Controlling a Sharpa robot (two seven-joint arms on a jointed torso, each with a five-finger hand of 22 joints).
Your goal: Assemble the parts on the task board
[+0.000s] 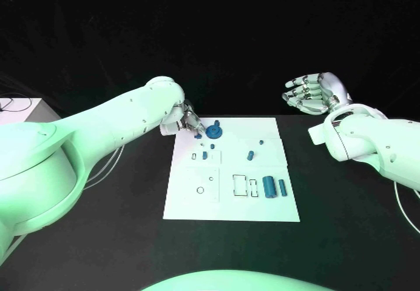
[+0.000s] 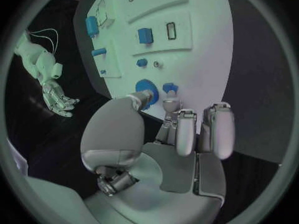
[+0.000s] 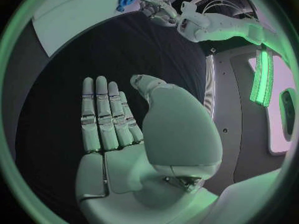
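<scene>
Task board [image 1: 229,209] carries 2 blue cylinders [image 1: 275,187] and 1 round disc [image 1: 215,131].

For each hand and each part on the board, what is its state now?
left hand: fingers at the round blue part, grip unclear.
right hand: open, raised off the table, holds nothing.
round blue part: on the task board, near its far edge.
two blue cylinders: lying side by side on the board.

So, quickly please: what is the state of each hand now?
Left hand: fingers near the round blue part; cannot tell if it holds it.
Right hand: open, holding nothing.
</scene>
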